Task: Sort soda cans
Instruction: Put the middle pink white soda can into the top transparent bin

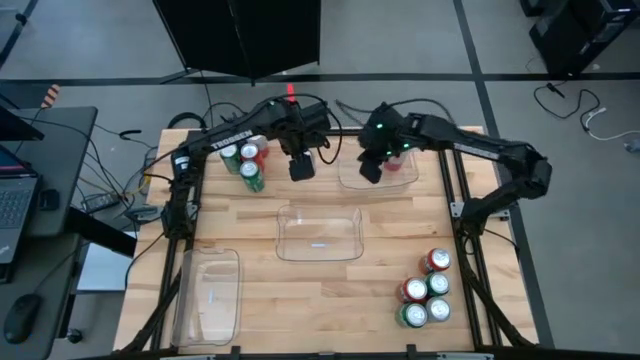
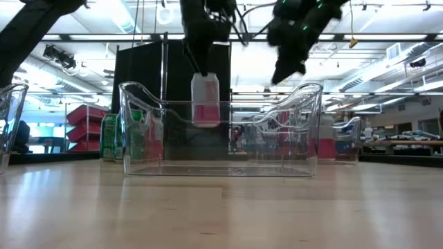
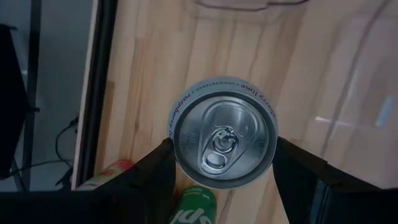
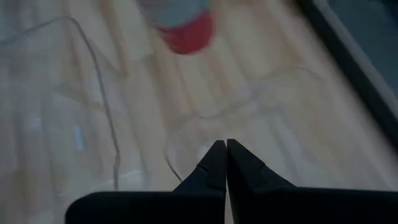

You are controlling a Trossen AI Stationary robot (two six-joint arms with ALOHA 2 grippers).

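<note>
My left gripper [image 3: 224, 163] jaws clamped on a silver-white soda can [image 3: 224, 138], rim text partly reading "raspberry lime", lifted above the wooden table [image 1: 390, 280], beyond the middle clear plastic bin [image 1: 318, 236], right gripper [image 4: 226, 148] jaws closed empty nearby

Readable words — only a few

On the left arm [image 1: 228, 131] stands "TROSSEN" in white letters; around the rim of the silver-white can [image 3: 224, 140] runs small print ending in "Lime" — the rest I cannot read surely.
</note>
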